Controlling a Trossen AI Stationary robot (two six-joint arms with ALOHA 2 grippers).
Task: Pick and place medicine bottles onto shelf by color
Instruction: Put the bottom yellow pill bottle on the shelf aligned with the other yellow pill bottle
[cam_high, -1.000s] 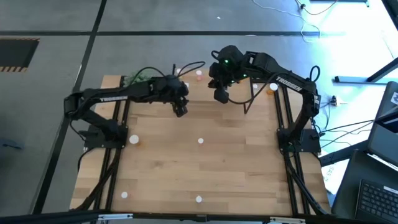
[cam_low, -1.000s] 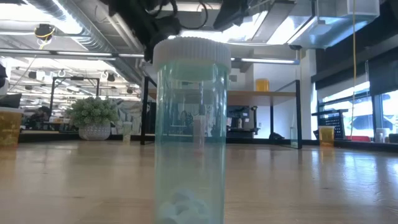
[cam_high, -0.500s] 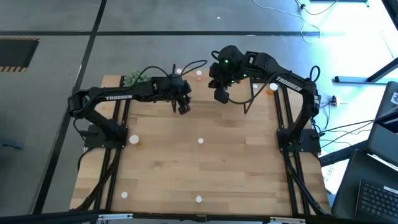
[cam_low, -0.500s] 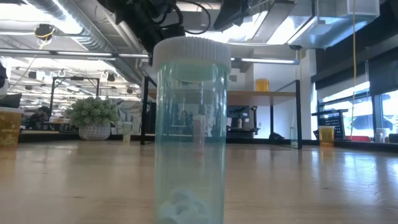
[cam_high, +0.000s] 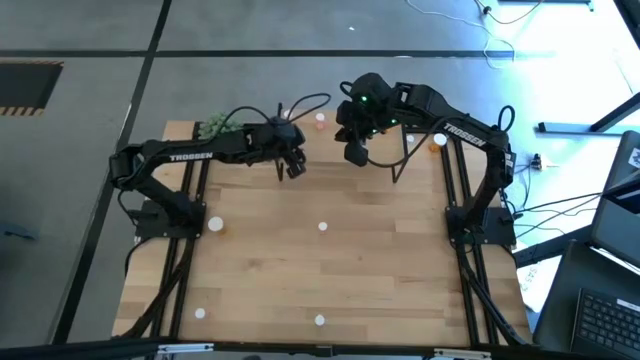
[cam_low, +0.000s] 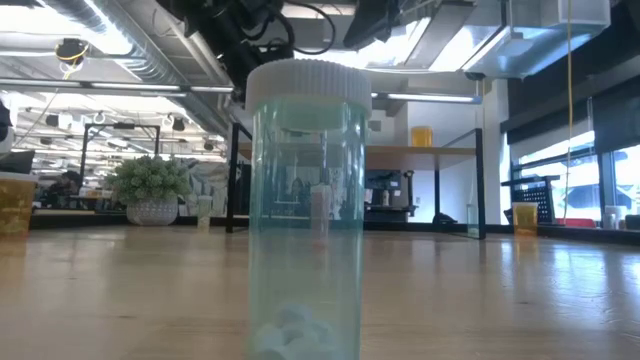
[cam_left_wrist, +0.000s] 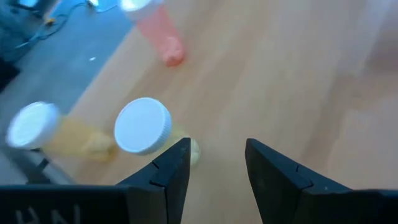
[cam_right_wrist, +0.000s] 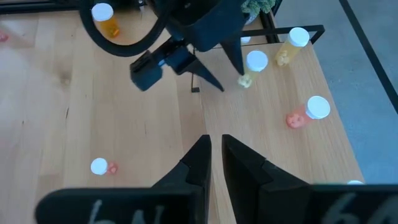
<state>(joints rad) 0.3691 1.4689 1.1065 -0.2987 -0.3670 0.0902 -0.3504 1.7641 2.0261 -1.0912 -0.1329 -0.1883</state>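
Nearest the low camera, a green bottle (cam_low: 305, 210) stands on the table (cam_high: 380, 260), and white-capped bottles (cam_high: 322, 227) lie scattered across its middle, none of them sorted. Farther back, the left end effector (cam_left_wrist: 216, 163), fingers apart and empty, hovers just beside a yellow bottle (cam_left_wrist: 146, 127). Beyond it, the right end effector (cam_right_wrist: 215, 158) hangs nearly closed, holding nothing. At the far edge, the shelf (cam_low: 430, 150) carries one yellow bottle, so most of the job looks undone.
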